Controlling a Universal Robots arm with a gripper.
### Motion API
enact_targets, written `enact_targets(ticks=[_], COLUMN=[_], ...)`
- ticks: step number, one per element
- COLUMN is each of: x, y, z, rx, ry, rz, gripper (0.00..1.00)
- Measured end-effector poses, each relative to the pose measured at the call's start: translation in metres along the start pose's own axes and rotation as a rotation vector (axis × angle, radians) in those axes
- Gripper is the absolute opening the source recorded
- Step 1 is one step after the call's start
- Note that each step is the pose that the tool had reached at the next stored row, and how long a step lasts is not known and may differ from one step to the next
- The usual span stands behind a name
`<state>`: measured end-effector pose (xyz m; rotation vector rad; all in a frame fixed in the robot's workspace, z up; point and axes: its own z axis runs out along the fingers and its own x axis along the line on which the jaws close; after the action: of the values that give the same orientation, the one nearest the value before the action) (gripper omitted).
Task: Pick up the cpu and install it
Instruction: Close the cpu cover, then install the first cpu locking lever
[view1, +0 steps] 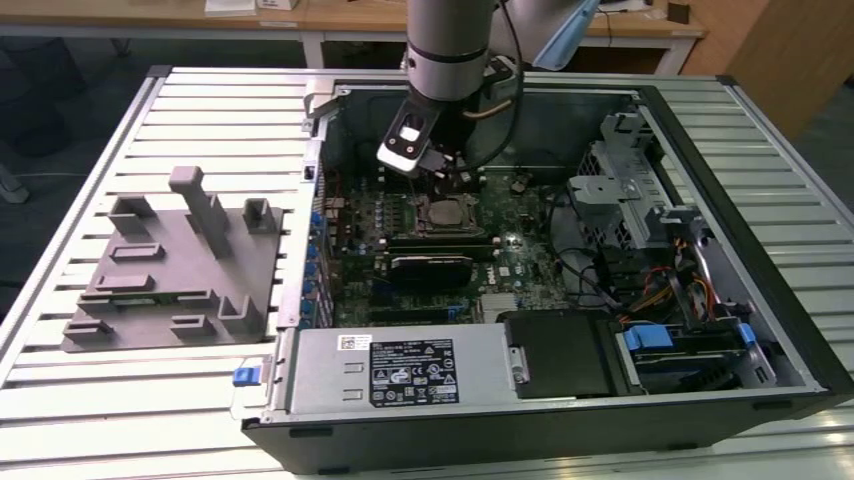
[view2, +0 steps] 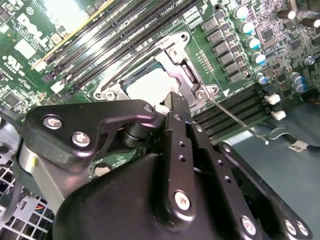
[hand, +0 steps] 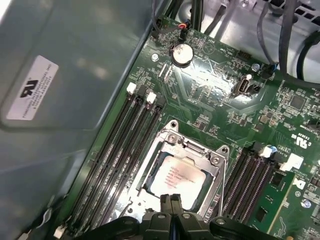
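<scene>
Hovering inside an open computer case (view1: 534, 435) on a slatted surface (view1: 200, 90), the pincer (view1: 445, 175) hangs just above the motherboard socket (view1: 447, 212) in the exterior view, and a grey tray (view1: 174, 270) lies toward the exterior view's left. In the second wrist view, the pincer (view2: 173, 98) has its fingers pressed together, empty, over the cpu (view2: 147, 85). In the first wrist view, the cpu (hand: 177, 177) sits seated within the socket's metal frame (hand: 172, 137), with memory slots (hand: 120, 145) on either side.

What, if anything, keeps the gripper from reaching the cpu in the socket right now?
Probably nothing: the gripper, shut, hangs just over the cpu, whose top lies bare with no cable or part between. The socket's metal frame rims its edges, though, so gripping its sides looks doubtful.
</scene>
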<state>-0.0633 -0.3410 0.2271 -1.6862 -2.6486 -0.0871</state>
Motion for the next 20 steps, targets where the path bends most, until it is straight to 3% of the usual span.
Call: enact_targets(ticks=[10,20], x=[0.0002,0.0004], y=[0.0005,0.0007], z=[-0.0097,-0.014], rx=[0.0033,0.0033], ry=[0.0015,0.0015], rz=[0.0,0.0], gripper=[0.11,0.11])
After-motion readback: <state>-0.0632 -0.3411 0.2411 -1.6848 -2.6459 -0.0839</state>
